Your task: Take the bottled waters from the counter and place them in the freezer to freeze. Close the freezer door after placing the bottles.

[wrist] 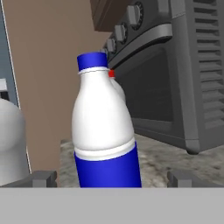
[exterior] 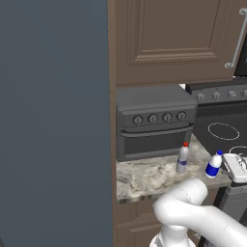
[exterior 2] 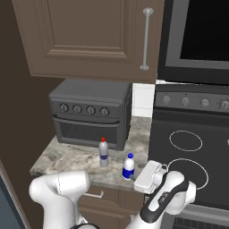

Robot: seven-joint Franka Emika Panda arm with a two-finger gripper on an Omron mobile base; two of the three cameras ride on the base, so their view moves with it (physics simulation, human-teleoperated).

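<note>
The blue-capped bottle (wrist: 105,131) stands upright near the front edge of the counter (exterior 2: 58,156), close to the corner where the granite meets the black stovetop (exterior 2: 192,147); in the hand view we see it large and centred between the two finger tips, one tip (wrist: 41,178) on each side with a gap left beside the bottle, so the jaws stand wide apart and grip nothing. In the right base view the gripper (exterior 2: 144,178) sits just beside that bottle (exterior 2: 129,166), on its stovetop side, at counter height. The red-capped bottle (exterior 2: 103,152) stands upright a little farther in, between the blue-capped one and the toaster oven (exterior 2: 89,112); in the hand view its red cap and a strip of its neck and shoulder peek out behind the nearer bottle's shoulder. We note bare granite left of the red-capped bottle, running to the counter's left edge; the oven's front closes off the room behind both bottles. Above hangs a brown wall cupboard (exterior: 169,38) with a bar handle (exterior 2: 145,38). Left of the counter, in the left base view, a brown side panel (exterior: 112,120) borders the tall slate-blue freezer door (exterior: 53,120), which looks flat and closed.
</note>
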